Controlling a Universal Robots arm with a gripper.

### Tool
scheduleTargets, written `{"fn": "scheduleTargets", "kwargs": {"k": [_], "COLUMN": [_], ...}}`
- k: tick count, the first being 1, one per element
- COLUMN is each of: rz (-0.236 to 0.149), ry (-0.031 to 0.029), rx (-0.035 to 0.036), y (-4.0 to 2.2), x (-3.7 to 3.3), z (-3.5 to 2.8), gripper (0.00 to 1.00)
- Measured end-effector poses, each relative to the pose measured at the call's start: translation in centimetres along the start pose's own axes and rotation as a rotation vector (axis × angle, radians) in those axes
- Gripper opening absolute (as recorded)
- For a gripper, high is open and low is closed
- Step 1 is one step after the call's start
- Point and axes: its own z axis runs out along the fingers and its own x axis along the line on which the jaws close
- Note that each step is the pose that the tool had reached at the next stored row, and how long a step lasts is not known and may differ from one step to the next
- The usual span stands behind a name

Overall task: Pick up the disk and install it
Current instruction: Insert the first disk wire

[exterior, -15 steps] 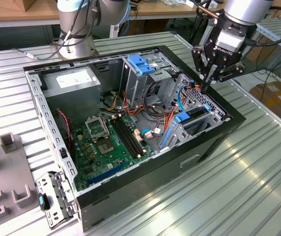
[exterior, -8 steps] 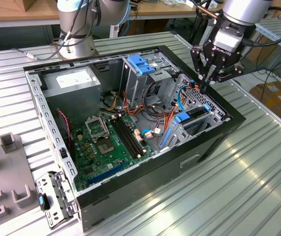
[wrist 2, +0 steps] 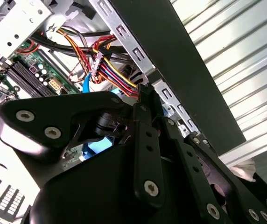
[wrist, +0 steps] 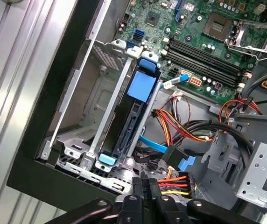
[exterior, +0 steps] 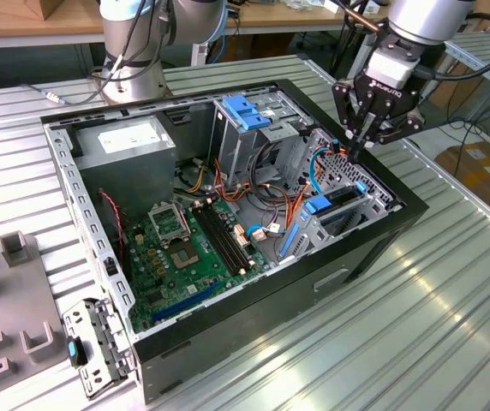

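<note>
The disk (exterior: 318,206) sits in the drive bay at the end of the open computer case (exterior: 380,248) on the exterior view's right, its blue tab facing up. In the first wrist view the disk (wrist: 142,87) lies on edge between the bay's metal walls, blue tab on top and a blue rail end near the case wall. My gripper (exterior: 355,151) hangs just above the case rim beside that bay, fingers nearly shut with something between them. Its nearly closed fingertips also show in both wrist views (wrist: 145,183) (wrist 2: 144,95), close over a bundle of coloured cables (wrist: 173,184).
Inside the case lie the green motherboard (exterior: 185,248), a grey power supply (exterior: 129,141) and a metal cage with a blue latch (exterior: 242,112). A loose metal bracket (exterior: 99,342) and grey fixtures (exterior: 14,248) lie on the ribbed table (exterior: 382,342) at the exterior view's left.
</note>
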Motion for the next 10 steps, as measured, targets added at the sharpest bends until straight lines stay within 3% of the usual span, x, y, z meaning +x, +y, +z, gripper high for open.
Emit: {"fn": "scheduleTargets", "kwargs": {"k": [10], "rz": [0.075], "ry": [0.0013], "rx": [-0.0029], "y": [0.16], "x": [-0.07], "z": [0.02], "gripper": [0.17]}}
